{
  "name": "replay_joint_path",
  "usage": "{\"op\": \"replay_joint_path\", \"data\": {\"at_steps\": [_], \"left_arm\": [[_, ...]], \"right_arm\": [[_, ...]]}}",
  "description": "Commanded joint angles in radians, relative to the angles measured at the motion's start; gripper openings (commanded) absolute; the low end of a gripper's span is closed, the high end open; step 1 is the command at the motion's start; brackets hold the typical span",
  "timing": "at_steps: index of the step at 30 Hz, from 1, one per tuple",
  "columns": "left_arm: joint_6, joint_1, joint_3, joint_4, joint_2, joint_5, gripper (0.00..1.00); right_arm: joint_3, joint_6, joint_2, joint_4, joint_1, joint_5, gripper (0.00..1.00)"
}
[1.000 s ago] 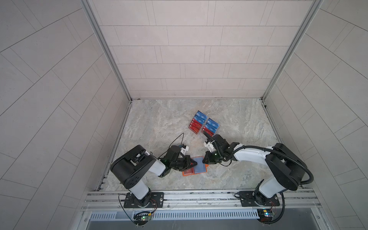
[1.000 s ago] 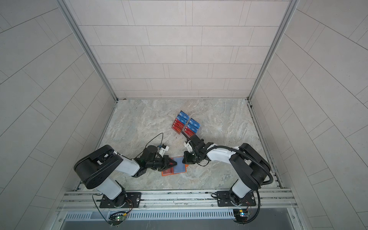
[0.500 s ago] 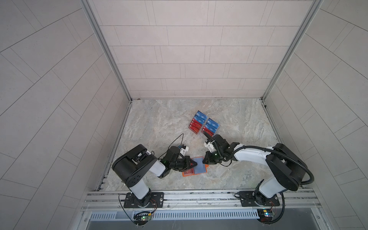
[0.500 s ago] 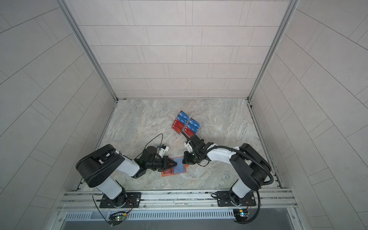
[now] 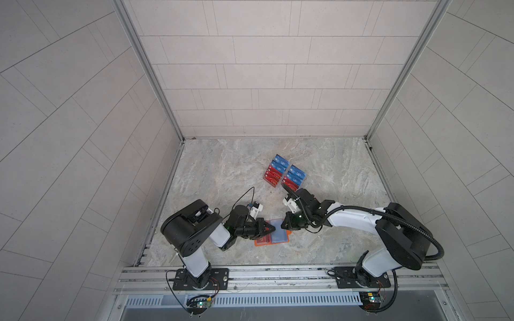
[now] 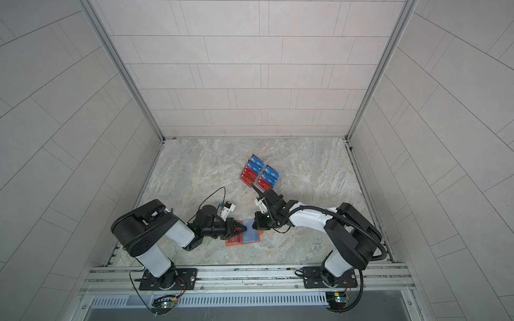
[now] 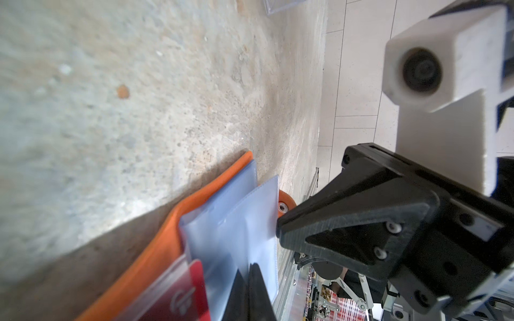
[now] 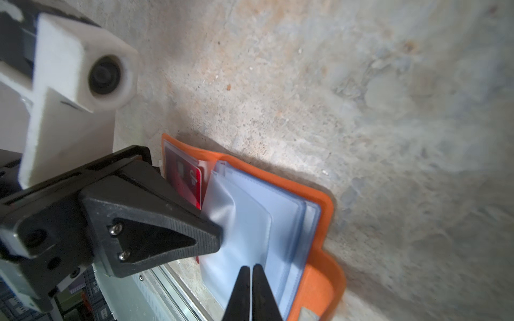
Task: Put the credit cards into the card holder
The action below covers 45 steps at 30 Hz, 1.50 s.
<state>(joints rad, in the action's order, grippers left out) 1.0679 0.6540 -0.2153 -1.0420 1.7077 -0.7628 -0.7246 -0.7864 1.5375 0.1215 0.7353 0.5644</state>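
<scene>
Left gripper point(image 5: 272, 228): jaws clenched, tip laid against the limp clear sleeves point(image 8: 250, 222) of the card holder point(image 8: 326, 222); whether a leaf is nipped between the jaws cannot be told. Right gripper point(image 8: 251, 271): jaws likewise pressed together, tips at the free edge of the same sleeves, closely facing the left gripper; a grasp on a leaf looks likely but is not certain. Card holder: orange, lying open on the stone-look tabletop point(image 5: 222, 180), near the front, between both grippers; snap tab point(image 7: 282, 207) on the side toward the right arm. Red card point(image 8: 192, 183): one, inside a sleeve on the page nearer the left arm. Credit cards point(image 5: 285, 173), remainder: red and blue, in two tiered columns farther back on the tabletop, well apart from the holder, none held. Hazards, as judged: sleeves are thin and slick, so a leaf may slip out of a pinch, or two leaves may cling and lift together; holder looks light on a smooth top, so a pull may drag or tip it; gripper tips are near enough to knock together; a hard tug could crease or tear a seam. Not determinable: which sleeve mouth would take the next card; how deep the red card sits; the count of cards in the columns; much of the holder in both top views, covered by the grippers
</scene>
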Motion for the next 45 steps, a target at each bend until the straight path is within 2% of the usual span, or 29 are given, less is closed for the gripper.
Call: {"op": "replay_joint_path", "data": {"at_steps": [1,16,33,37,45], "left_arm": [[0.013,-0.010,0.012,-0.087,0.026,-0.025,0.00],[0.006,-0.010,0.020,-0.086,0.035,-0.022,0.00],[0.012,-0.008,0.016,-0.093,0.038,-0.035,0.00],[0.010,-0.008,0.013,-0.072,0.034,-0.030,0.18],[-0.002,-0.008,0.008,0.001,-0.025,-0.018,0.45]], "right_arm": [[0.031,-0.009,-0.005,-0.006,-0.001,-0.007,0.08],[0.051,-0.014,-0.008,-0.040,-0.014,0.003,0.07],[-0.021,-0.010,0.034,-0.058,0.036,0.041,0.08],[-0.021,-0.012,0.054,-0.065,0.040,0.046,0.08],[-0.022,-0.008,0.079,-0.087,0.039,0.060,0.08]]}}
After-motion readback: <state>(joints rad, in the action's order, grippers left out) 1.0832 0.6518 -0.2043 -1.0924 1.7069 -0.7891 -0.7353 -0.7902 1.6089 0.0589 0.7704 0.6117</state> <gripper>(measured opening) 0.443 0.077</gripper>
